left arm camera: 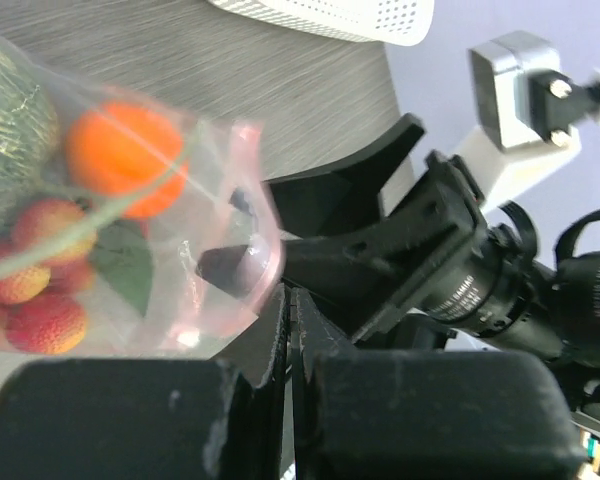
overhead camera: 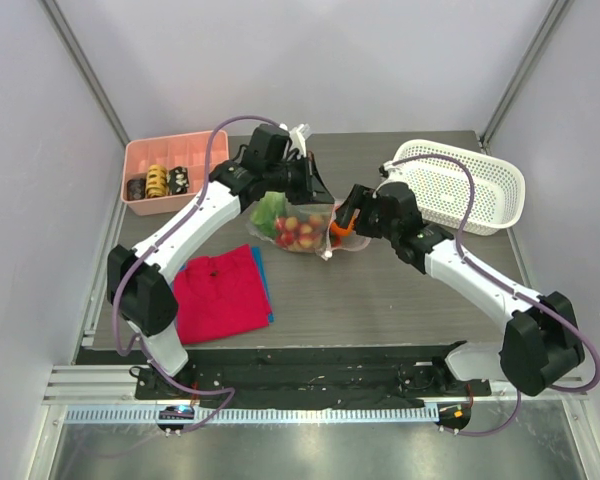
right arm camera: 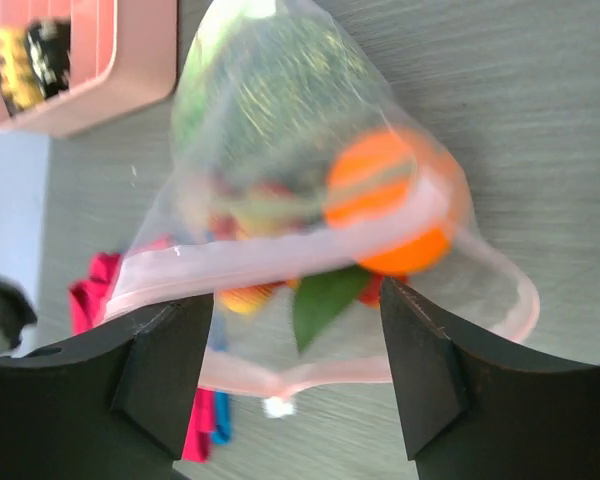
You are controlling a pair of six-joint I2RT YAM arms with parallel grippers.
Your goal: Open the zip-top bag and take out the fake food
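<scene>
The zip-top bag (overhead camera: 302,230) hangs tilted over the middle of the table, clear with a pink zip strip (right arm camera: 280,255). Inside it is the fake food: an orange ball (right arm camera: 390,210), red berries (left arm camera: 45,320) and green leafy pieces (right arm camera: 270,90). My left gripper (overhead camera: 315,190) is above the bag, jaws pressed together on the bag's rim (left arm camera: 255,290). From the right, my right gripper (overhead camera: 345,222) stands open at the bag's gaping mouth. Its fingers (right arm camera: 170,370) reach into it between the two sides of the zip strip without pinching it. The orange ball lies close to the mouth.
A pink tray (overhead camera: 140,160) with small rolls is at the back left. At the back right stands a white lattice basket (overhead camera: 460,185). A red cloth (overhead camera: 220,292) over a blue one lies left of centre, near the left arm.
</scene>
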